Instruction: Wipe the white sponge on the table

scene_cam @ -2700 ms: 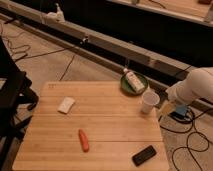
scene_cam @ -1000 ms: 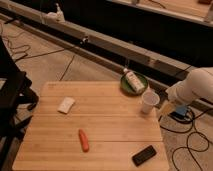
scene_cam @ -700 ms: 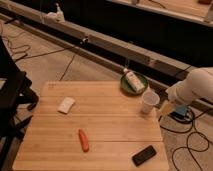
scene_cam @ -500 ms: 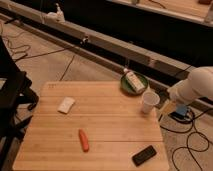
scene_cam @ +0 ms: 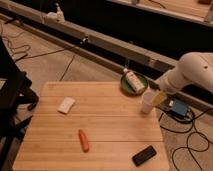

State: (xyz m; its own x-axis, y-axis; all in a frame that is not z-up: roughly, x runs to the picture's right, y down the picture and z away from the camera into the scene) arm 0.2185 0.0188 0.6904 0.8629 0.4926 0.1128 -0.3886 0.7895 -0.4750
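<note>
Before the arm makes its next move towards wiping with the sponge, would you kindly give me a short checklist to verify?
1. White sponge in view, lying flat on the left part of the table: ok.
2. Nothing on or touching the sponge: ok.
3. Gripper open and empty: ok.
4. Gripper near the sponge: not ok; it is at the table's right edge, beside the white cup.
5. Gripper clear of the cup: cannot tell; they look very close.
6. Carrot apart from the sponge: ok.
</note>
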